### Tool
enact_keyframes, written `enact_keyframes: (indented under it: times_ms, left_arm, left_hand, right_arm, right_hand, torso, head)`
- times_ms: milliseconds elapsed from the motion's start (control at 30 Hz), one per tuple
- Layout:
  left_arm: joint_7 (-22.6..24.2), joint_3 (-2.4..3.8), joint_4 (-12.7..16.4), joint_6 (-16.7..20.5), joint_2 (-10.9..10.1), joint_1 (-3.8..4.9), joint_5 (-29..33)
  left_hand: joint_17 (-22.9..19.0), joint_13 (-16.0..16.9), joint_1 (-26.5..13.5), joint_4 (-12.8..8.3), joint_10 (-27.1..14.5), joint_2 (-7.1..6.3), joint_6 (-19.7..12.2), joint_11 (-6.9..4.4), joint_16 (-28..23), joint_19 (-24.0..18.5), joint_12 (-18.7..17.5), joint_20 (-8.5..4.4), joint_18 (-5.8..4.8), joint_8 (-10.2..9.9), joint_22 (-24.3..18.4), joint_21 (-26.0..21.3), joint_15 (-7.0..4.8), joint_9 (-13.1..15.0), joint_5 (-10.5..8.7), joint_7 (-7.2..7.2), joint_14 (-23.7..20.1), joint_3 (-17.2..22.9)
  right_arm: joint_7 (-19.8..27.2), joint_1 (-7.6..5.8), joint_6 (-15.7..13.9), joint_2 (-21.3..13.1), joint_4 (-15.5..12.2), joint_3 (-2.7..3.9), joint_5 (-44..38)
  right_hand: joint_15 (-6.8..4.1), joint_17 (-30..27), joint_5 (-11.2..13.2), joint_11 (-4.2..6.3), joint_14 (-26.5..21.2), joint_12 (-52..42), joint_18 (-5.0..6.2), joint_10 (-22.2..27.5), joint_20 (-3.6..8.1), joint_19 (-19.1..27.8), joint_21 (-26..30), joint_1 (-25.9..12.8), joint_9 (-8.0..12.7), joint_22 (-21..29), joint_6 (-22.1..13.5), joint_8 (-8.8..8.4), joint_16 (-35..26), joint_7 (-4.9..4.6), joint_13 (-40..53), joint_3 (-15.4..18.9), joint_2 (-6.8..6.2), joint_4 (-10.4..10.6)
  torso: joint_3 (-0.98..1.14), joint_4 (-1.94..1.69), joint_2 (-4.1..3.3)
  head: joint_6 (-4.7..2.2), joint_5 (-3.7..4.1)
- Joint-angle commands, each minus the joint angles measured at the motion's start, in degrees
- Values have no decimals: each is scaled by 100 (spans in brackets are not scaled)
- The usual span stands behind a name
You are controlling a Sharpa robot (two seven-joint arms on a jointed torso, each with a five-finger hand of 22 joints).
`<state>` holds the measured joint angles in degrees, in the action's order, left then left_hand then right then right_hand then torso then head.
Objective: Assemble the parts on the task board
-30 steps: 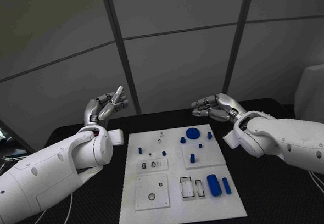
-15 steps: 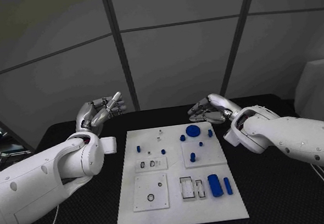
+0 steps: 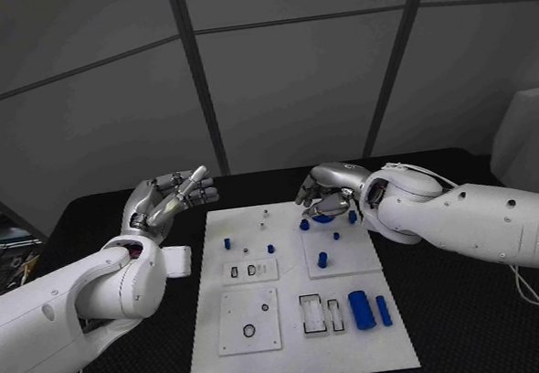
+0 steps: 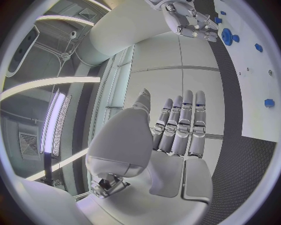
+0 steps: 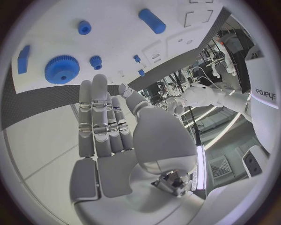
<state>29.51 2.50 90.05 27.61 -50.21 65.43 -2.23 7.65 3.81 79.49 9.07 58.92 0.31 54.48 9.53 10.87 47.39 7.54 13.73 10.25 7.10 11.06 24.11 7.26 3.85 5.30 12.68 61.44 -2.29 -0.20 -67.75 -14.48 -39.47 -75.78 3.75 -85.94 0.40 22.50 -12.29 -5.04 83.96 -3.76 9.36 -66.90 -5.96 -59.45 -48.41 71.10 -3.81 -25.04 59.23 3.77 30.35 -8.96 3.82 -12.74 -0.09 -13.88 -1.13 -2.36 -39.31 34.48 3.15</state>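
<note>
The task board (image 3: 301,330) lies in the middle of the black table (image 3: 470,309), the blue parts spread over it and none yet picked up; the right hand (image 3: 326,189) hovers over the board's far edge, just above the blue gear (image 5: 61,69), fingers straight and close together, holding nothing; the left hand (image 3: 165,197) hangs raised off the board's far left corner, fingers extended, also empty. I judge the step to be a reach for the gear; the right hand should spread its fingers before lowering, come down squarely over the gear, and avoid nudging the small pegs (image 5: 84,27) beside it.
</note>
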Motion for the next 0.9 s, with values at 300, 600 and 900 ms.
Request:
enact_keyframes:
  times_ms: [300, 600, 900]
  left_arm:
    - [-81, 7, 76, -161, -9, 10, -85]
    - [-99, 7, 94, -184, -10, 11, -85]
    - [-116, 7, 85, -193, -13, 12, -85]
  left_hand:
    - [16, -6, 12, -42, 20, -8, 12, 30, -79, 38, -75, -7, 16, -71, 6, 26, 5, -12, -10, 11, -8, -28]
    - [20, -8, 6, -51, 8, -8, 3, 38, -103, 25, -95, -3, 13, -88, 4, 22, 12, -13, -10, 19, -23, -38]
    - [24, -9, 3, -58, -2, -5, -4, 45, -121, 14, -110, 0, 11, -101, 2, 19, 18, -13, -9, 28, -32, -45]
  right_arm:
    - [-744, -74, 572, 82, 21, 6, -1261]
    - [-760, -85, 794, 191, 79, 5, -1330]
    - [-697, -86, 942, 303, 157, 3, -1341]
  right_hand:
    - [0, 1339, -7, -44, 162, -30, -68, 313, -42, -357, -1258, 58, 1, -1513, -170, -6, 1486, 0, 22, -57, -185, 192]
    - [0, 2377, -3, -46, 177, -91, -195, 342, -66, -682, -1914, 128, -3, -2404, -172, 4, 2544, 8, 41, -93, -200, 320]
    - [6, 3084, -21, -40, 203, -141, -312, 222, -71, -1025, -2436, 174, -5, -3171, -111, 9, 3269, -6, 34, -244, -195, 404]
  torso:
    - [-3, -30, -90]
    - [5, -32, -105]
    - [9, -27, -113]
  head:
    - [15, 11]
    - [53, 0]
    - [97, -14]
